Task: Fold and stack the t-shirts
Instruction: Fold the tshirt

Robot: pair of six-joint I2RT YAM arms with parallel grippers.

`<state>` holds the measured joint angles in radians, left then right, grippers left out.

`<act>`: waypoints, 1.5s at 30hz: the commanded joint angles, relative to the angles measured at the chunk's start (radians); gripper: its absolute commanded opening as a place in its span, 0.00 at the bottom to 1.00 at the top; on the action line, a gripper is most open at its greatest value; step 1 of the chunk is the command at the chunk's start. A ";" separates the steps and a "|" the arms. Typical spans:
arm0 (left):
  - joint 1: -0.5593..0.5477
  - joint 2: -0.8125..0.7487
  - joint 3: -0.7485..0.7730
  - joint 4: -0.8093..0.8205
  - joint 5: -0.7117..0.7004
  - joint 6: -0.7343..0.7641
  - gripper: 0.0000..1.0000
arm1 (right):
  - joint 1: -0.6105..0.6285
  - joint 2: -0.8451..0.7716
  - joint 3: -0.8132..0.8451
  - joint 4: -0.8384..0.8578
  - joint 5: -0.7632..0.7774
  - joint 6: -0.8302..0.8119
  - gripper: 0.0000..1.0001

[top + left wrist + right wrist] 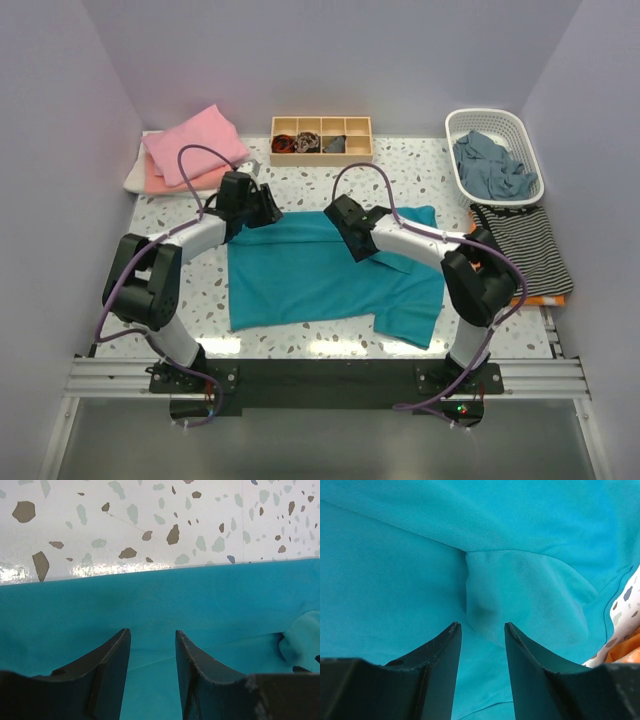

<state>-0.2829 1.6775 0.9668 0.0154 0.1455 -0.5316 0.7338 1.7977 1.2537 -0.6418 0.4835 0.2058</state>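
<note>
Folding teal-blue short-sleeved cloth t-shirt (pixel 320 275); we judge task roughly midway.
- Done: pink folded t-shirt (pixel 195 145) stacked on peach folded t-shirt (pixel 153 182) and white folded t-shirt (pixel 135 178), well beyond left claw (pixel 152 632), off to its left.
- Under way: teal shirt flat under both claws. Its far edge is just ahead of left claw; bunched sleeve sits directly below right claw (pixel 482 625).
- Both claws partly spread, pinching nothing.
- Left, we reckon: finish teal folds, stack it. Grey-blue crumpled cloth (pixel 492 165) in white plastic basket (pixel 465 120) and black-and-white striped garment (pixel 520 245), out past right claw, probably wait.

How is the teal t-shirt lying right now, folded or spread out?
Mostly spread: the teal t-shirt lies wide and flat on the table, with only its far side and that side's sleeve folded over onto it.
</note>
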 commanded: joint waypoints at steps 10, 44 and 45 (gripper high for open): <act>-0.004 0.028 0.009 0.035 0.002 0.005 0.46 | 0.003 0.077 0.012 0.002 0.046 0.040 0.41; -0.004 0.102 0.032 0.020 0.048 0.010 0.46 | 0.003 -0.050 0.133 -0.199 0.113 0.032 0.09; -0.004 0.103 0.032 0.020 0.051 0.010 0.46 | 0.003 -0.054 0.136 -0.203 0.104 0.032 0.14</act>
<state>-0.2829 1.7714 0.9688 0.0135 0.1741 -0.5312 0.7330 1.7916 1.3548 -0.8162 0.5365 0.2348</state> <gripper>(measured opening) 0.460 0.081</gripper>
